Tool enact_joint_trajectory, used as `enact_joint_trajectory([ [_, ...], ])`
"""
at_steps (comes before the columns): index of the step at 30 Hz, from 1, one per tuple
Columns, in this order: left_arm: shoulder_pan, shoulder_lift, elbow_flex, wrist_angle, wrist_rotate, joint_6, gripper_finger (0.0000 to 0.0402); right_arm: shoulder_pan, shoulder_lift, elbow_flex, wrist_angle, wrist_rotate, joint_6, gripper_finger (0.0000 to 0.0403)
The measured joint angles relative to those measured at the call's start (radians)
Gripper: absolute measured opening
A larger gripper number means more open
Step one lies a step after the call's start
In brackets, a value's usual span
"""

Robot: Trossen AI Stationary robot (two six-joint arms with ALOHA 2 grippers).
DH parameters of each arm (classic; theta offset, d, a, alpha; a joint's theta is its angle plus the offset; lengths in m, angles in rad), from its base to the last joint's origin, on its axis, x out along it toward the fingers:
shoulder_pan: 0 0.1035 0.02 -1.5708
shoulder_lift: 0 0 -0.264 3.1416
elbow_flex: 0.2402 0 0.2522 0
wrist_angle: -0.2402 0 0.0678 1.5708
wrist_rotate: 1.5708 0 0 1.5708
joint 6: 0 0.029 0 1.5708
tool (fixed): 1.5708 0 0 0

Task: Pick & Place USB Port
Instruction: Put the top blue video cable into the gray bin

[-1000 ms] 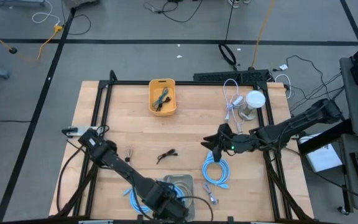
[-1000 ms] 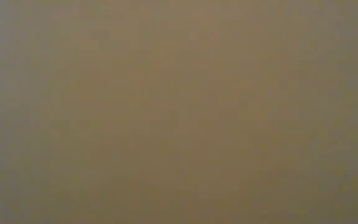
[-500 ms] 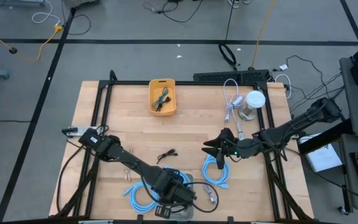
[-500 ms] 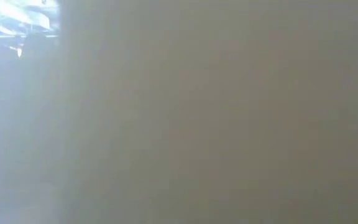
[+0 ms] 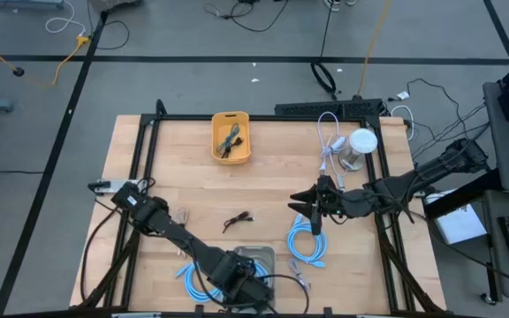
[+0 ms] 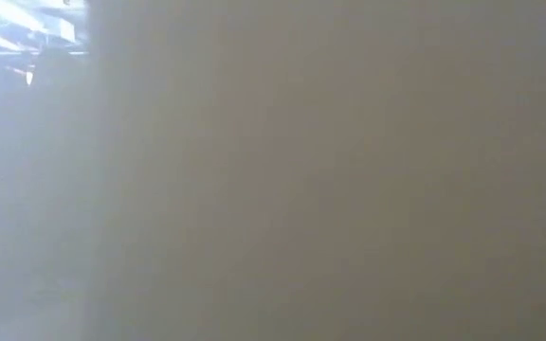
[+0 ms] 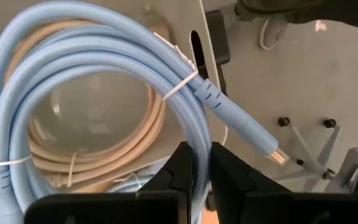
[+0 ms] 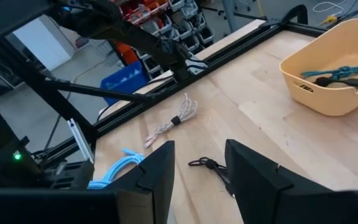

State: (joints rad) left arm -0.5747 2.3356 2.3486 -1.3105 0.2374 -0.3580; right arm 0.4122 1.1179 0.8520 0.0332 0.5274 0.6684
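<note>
Right now my left gripper (image 7: pixel 194 180) is pinched on the light blue USB cable (image 7: pixel 92 81), down at the table's 6 o'clock edge over the clear tray (image 5: pixel 259 258). Its plug (image 7: pixel 277 154) juts past the fingers, long axis slanting off the coil. Yellow bin (image 5: pixel 231 137) lies toward 12, well apart. Right gripper (image 5: pixel 312 205) hangs spread at 3 o'clock, holding nothing.
</note>
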Motion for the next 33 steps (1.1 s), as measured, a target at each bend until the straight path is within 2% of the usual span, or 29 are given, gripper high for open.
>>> enact_joint_trajectory([
  [19, 0.053, 0.001, 0.0, 0.043, -0.021, 0.023, 0.0031, 0.0, 0.0, 0.0, 0.001, -0.003, 0.0, 0.0134],
  [27, 0.056, 0.033, -0.002, 0.086, 0.051, 0.015, 0.0031, 0.0, 0.001, 0.0, 0.0, -0.004, -0.011, 0.0134],
  [33, 0.041, 0.046, -0.002, 0.085, 0.046, 0.014, 0.0031, 0.0, 0.001, 0.0, -0.005, -0.004, -0.011, 0.0134],
])
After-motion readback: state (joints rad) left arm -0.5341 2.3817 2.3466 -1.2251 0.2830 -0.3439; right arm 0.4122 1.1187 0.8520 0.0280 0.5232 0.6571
